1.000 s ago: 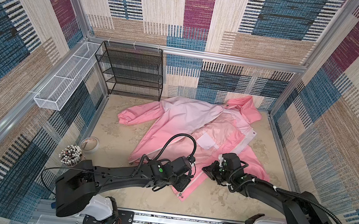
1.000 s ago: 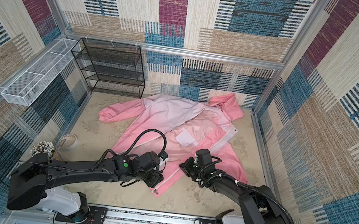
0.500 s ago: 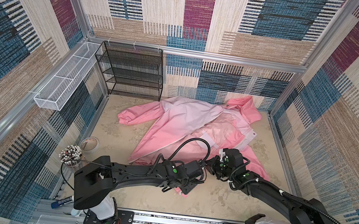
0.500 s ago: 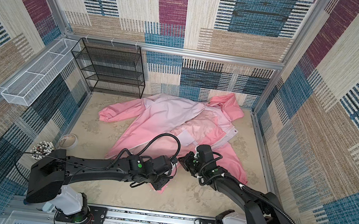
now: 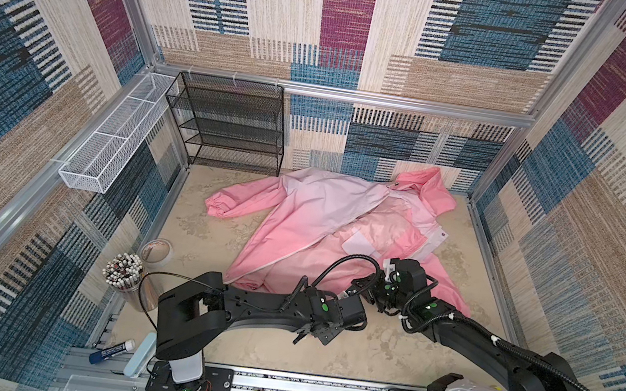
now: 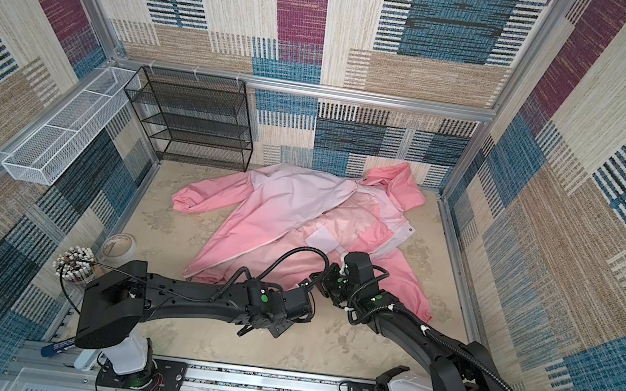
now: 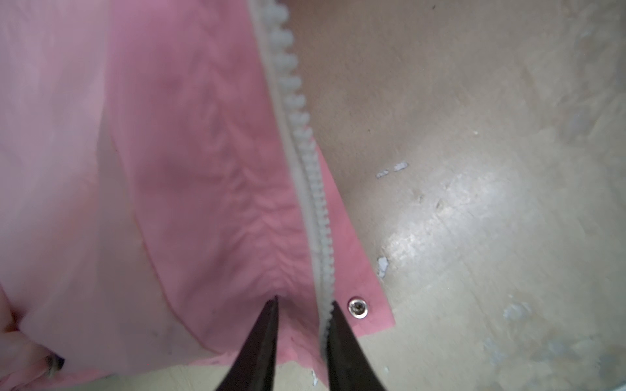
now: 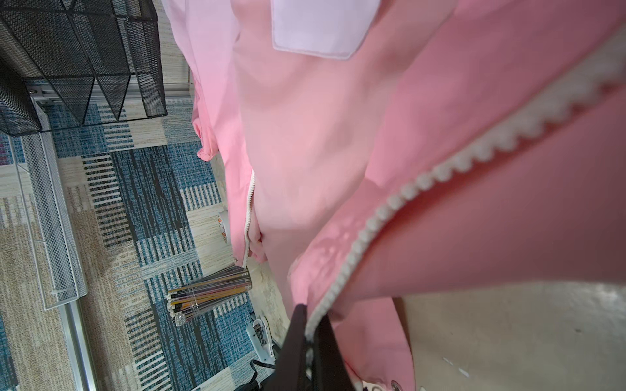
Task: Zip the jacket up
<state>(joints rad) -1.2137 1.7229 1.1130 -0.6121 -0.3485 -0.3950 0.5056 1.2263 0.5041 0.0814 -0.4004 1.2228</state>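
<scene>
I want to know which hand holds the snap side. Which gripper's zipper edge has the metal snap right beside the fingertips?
The left gripper: a silver snap sits beside its fingertip, by the zipper teeth of the jacket.

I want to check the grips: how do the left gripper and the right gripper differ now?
The right gripper is shut on the jacket's white zipper edge; the left gripper shows a gap, with pink fabric between its fingers. The left gripper has a metal snap beside it; the right gripper lifts its edge off the table. Both work at the jacket's bottom hem.
</scene>
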